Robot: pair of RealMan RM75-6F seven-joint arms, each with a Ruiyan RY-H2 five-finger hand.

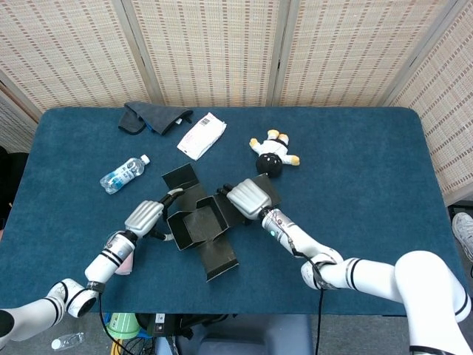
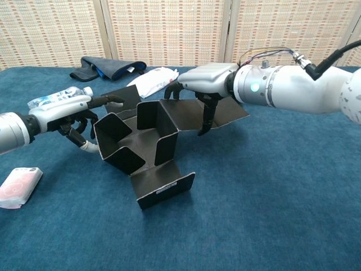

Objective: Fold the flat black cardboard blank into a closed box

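A: Your right hand (image 2: 203, 90) is gripping the flap at the 3 o'clock side of the black cardboard blank (image 2: 144, 144), table centre; left hand (image 2: 70, 110), fingers curled, is bracing the 9 o'clock wall.

B: You're mid-step raising walls; next, fold that flap inward.

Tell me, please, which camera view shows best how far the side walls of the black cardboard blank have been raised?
The chest view: its low angle shows the cardboard blank with side walls standing upright off the table. The head view looks straight down, so the blank shows its cross outline but the walls appear foreshortened.
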